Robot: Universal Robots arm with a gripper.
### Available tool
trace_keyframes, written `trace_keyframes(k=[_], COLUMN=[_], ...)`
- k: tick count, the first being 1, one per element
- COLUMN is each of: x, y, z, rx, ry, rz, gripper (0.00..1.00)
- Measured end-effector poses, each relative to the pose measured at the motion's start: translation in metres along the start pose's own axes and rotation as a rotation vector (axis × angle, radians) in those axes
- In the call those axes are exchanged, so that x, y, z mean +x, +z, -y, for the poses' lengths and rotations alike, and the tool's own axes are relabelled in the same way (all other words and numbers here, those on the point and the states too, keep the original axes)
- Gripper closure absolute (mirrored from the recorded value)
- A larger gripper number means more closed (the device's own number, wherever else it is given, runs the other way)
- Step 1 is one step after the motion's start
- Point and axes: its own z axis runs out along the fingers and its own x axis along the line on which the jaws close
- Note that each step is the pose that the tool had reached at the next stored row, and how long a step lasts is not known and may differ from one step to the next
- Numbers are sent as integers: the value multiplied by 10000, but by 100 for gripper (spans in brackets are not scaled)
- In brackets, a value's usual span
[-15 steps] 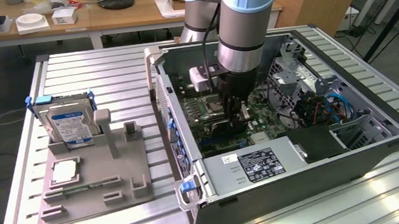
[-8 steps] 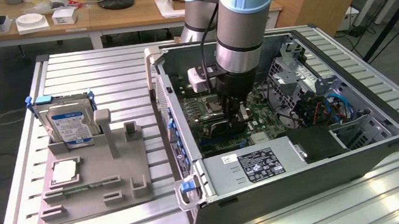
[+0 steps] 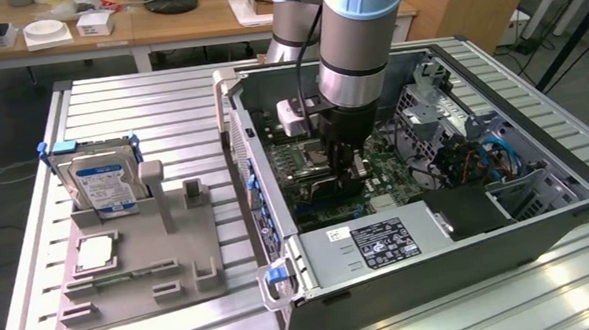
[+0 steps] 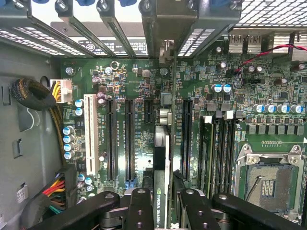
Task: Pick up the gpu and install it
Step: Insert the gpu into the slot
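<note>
Where the wrist view looks down past the black fingers [image 4: 139, 211], the gripper [image 4: 162, 213] is clenched on the card [image 4: 162, 167], which stands on edge between them, its thin top edge showing a green and white printed strip. The card's long axis runs straight away from the fingers toward the slotted back wall of the case [image 4: 158, 24], its pale metal end [image 4: 165, 50] pointing at that wall. It sits over the green board [image 4: 144, 81], in line with the long black slots [image 4: 128, 139] and parallel to them; whether it is seated in one I cannot tell. One more black slot [image 4: 186, 139] lies just beside it on the other side, then the memory slots [image 4: 218, 153] and the bare square processor socket [image 4: 268, 179]. A white slot [image 4: 89, 134] and a bundle of coloured cables [image 4: 53, 189] lie off toward the case wall.

In the exterior view the arm [image 3: 364, 41] reaches down into the open computer case [image 3: 551, 216], the gripper [image 3: 344, 157] low over the board. The grey power supply [image 3: 380, 245] sits nearest the camera. On the exterior view's left a grey tray [image 3: 139, 264] holds a hard drive [image 3: 101, 184] upright
</note>
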Motion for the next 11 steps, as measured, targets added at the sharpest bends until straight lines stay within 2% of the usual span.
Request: trace_keyframes(k=[11], x=[0], y=[0], z=[0], rx=[1], ry=[-1], rz=[0], gripper=[74])
